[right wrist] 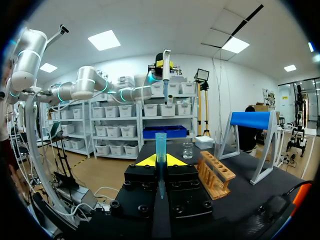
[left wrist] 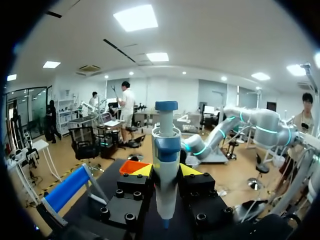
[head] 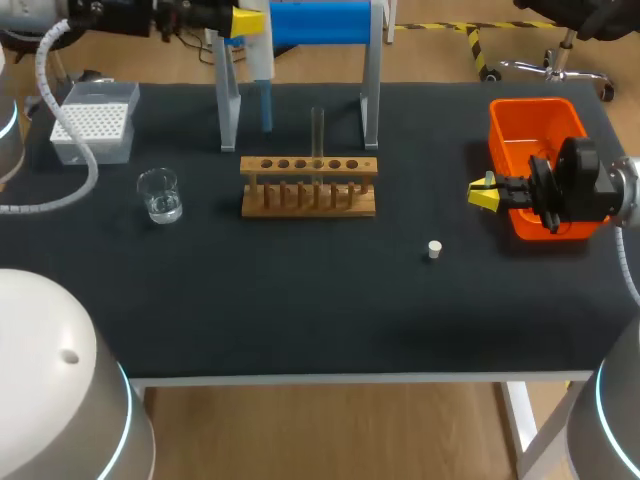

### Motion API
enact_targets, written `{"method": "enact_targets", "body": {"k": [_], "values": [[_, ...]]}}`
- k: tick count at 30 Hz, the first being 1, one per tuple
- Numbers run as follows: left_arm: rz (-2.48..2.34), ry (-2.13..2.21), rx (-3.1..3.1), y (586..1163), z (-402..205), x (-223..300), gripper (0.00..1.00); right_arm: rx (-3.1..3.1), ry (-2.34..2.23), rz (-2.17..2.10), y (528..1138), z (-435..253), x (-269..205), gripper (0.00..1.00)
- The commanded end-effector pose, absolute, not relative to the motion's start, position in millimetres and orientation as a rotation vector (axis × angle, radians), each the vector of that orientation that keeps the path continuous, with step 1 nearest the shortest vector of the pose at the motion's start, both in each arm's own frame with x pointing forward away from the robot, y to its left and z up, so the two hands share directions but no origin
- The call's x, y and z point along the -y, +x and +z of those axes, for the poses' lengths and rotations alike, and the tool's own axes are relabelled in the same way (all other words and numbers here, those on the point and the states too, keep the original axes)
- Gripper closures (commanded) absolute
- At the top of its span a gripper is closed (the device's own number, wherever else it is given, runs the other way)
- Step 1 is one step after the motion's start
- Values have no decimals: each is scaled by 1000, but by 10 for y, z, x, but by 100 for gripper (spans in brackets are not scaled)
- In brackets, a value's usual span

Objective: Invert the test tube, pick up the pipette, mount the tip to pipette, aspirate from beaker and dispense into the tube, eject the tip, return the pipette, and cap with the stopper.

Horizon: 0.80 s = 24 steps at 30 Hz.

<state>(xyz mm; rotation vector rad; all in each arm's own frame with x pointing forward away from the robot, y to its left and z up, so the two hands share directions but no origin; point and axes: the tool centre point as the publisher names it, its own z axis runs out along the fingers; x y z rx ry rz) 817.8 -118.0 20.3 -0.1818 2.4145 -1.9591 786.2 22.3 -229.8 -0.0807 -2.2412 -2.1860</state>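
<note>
My left gripper (head: 245,20) hangs high over the table's back left, shut on the white pipette (head: 261,62), whose blue end points down. In the left wrist view the pipette (left wrist: 166,165) stands between the yellow tips of the left gripper (left wrist: 166,170), blue plunger up. My right gripper (head: 484,193), beside the orange bin (head: 520,118), is shut on a blue pipette tip (right wrist: 160,146), upright between the yellow tips of the right gripper (right wrist: 160,161). The glass test tube (head: 318,130) stands upright in the wooden rack (head: 309,187). The beaker (head: 160,195) sits front left of the rack. The white stopper (head: 434,250) lies right of the rack.
The tip box (head: 95,122) is at the back left. The pipette stand with a blue roll (head: 320,25) rises behind the rack. From the right wrist, the rack (right wrist: 216,174), beaker (right wrist: 187,150) and stand (right wrist: 252,121) lie ahead.
</note>
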Motion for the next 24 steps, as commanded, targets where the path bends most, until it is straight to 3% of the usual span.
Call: {"method": "enact_targets", "body": {"k": [1,24], "values": [[-1962,-195,-2398,8042,153,1255,100,2242,-79,-2185,7855,-2299,-214,100],[-2019,-169,-2420,7640,-55,1543,100,2242,-79,-2185,7855,-2299,-214,100]]}}
